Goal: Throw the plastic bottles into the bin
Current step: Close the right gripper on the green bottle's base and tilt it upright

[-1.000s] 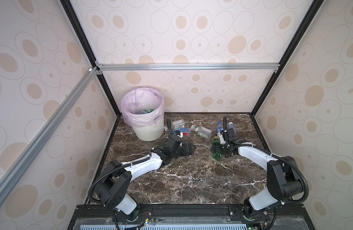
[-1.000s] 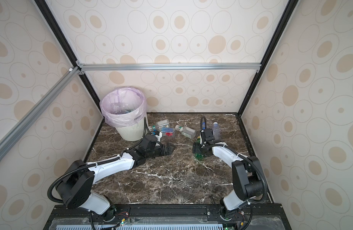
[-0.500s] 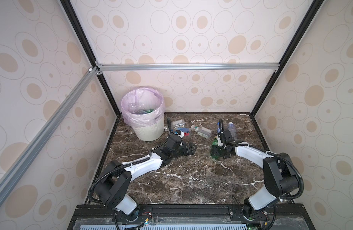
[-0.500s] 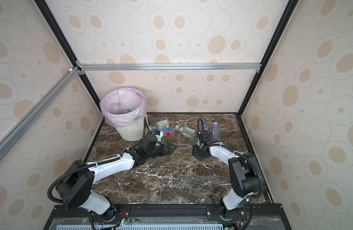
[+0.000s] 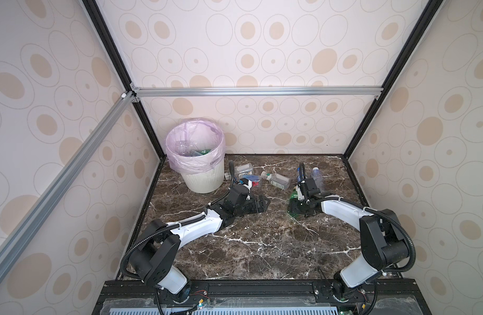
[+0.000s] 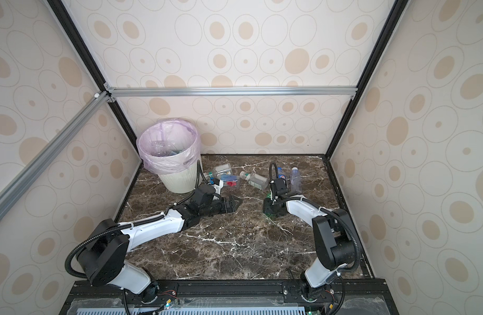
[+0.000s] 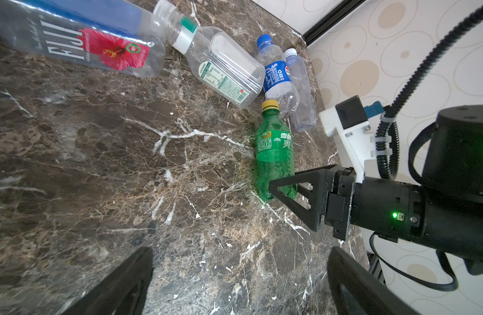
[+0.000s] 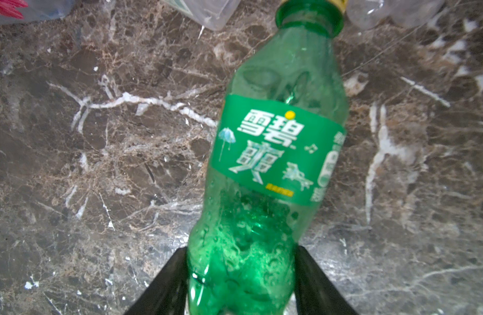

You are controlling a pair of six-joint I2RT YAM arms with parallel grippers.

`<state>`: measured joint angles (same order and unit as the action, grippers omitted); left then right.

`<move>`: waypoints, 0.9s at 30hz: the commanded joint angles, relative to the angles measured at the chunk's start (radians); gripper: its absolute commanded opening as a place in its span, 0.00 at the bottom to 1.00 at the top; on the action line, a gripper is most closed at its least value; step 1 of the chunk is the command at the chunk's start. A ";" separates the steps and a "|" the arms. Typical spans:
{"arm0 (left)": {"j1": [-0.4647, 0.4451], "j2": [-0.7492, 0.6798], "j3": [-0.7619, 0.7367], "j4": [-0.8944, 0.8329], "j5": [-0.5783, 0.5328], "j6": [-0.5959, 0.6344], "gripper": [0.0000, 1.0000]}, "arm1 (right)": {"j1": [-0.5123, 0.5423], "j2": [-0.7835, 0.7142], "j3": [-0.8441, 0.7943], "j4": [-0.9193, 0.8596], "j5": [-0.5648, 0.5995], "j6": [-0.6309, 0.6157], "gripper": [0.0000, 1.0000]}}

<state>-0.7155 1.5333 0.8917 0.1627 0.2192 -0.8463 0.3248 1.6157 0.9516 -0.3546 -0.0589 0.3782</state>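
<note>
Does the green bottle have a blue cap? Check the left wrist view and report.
No, the green bottle wears a yellow cap; the blue cap tops the clear bottle beside it.

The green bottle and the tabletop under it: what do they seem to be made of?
The green bottle looks like thin translucent green plastic with a glossy finish; light passes through it and the wall shows dents. The tabletop looks like polished dark brown marble with white veins, though it could be a printed imitation.

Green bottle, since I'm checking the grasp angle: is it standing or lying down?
Lying down. In the left wrist view the green bottle rests lengthwise on the table.
</note>
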 commanded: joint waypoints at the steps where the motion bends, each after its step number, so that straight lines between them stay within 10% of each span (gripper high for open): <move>1: -0.011 0.008 0.018 0.012 0.000 -0.013 0.99 | 0.012 0.013 -0.025 -0.044 0.013 0.014 0.56; 27: -0.014 0.008 0.028 -0.004 -0.002 -0.010 0.99 | 0.021 0.079 0.071 -0.117 0.028 0.036 0.77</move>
<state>-0.7193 1.5429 0.8917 0.1623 0.2199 -0.8482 0.3393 1.6756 0.9974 -0.4362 -0.0410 0.4068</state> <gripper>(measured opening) 0.991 0.774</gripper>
